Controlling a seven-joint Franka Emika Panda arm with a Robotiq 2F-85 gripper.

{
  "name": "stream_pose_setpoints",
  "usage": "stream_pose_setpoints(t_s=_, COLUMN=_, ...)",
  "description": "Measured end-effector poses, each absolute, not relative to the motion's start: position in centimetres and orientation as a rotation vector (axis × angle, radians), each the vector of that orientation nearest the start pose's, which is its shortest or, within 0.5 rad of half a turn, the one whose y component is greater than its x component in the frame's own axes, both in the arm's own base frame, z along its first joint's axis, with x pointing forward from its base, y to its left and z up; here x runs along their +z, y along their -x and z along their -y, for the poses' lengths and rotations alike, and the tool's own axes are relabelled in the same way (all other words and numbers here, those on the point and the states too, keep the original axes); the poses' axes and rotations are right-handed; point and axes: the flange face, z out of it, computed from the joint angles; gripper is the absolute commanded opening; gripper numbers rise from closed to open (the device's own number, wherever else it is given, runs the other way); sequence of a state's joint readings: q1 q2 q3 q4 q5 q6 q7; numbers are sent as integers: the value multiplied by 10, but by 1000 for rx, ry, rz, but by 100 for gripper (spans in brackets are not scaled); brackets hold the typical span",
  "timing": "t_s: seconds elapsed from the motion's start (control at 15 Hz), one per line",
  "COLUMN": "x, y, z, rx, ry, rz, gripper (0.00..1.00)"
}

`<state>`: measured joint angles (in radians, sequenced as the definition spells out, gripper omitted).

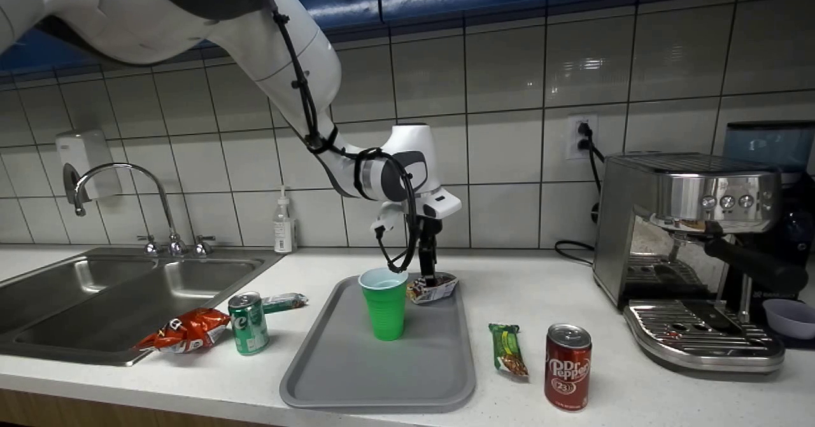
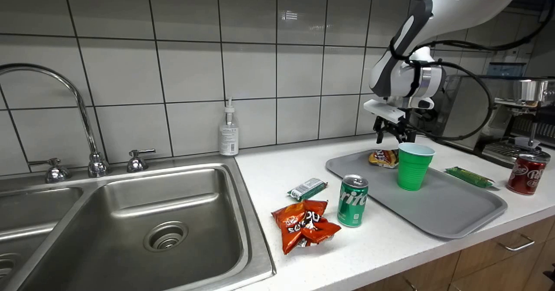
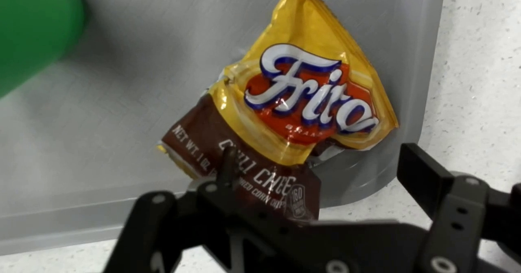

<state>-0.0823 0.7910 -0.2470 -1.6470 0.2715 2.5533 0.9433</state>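
Observation:
My gripper (image 3: 321,163) is open above a yellow and brown Fritos bag (image 3: 309,86), with its jaws spread wide. In the wrist view one fingertip overlaps the bag's brown end, while the other fingertip (image 3: 423,179) stands over the tray's corner, off the bag. Whether any finger touches the bag I cannot tell. The crumpled bag (image 2: 383,158) lies at the back of a grey tray (image 1: 382,376), and the gripper (image 2: 393,137) comes down from behind it. A green cup (image 1: 385,315) stands upright on the tray beside the bag, in both exterior views.
A Sprite can (image 1: 248,325), a red chip bag (image 2: 305,226) and a green wrapped bar (image 2: 308,189) lie between tray and sink (image 2: 173,195). Across the tray are another green bar (image 1: 507,350), a Dr Pepper can (image 1: 568,370) and a coffee machine (image 1: 700,191). A tiled wall stands behind.

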Motion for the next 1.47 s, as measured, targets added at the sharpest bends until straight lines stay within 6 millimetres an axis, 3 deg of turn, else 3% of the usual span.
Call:
stream_pose_setpoints(t_s=0.07, x=176, y=-666, z=208, rx=-223, ry=2360, rz=-1996, gripper=82)
stream_pose_setpoints(t_s=0.13, x=177, y=-667, z=208, rx=-225, ry=2359, rz=-1995, gripper=74)
stream_pose_setpoints(t_s=0.67, x=181, y=-670, z=208, rx=-238, ry=2360, rz=-1988, gripper=12)
stream_pose_setpoints(t_s=0.8, x=181, y=-671, z=208, rx=-238, ry=2360, rz=-1987, gripper=0)
stream_pose_setpoints(t_s=1.47, x=183, y=-672, z=207, rx=-243, ry=2361, rz=-1983, gripper=0)
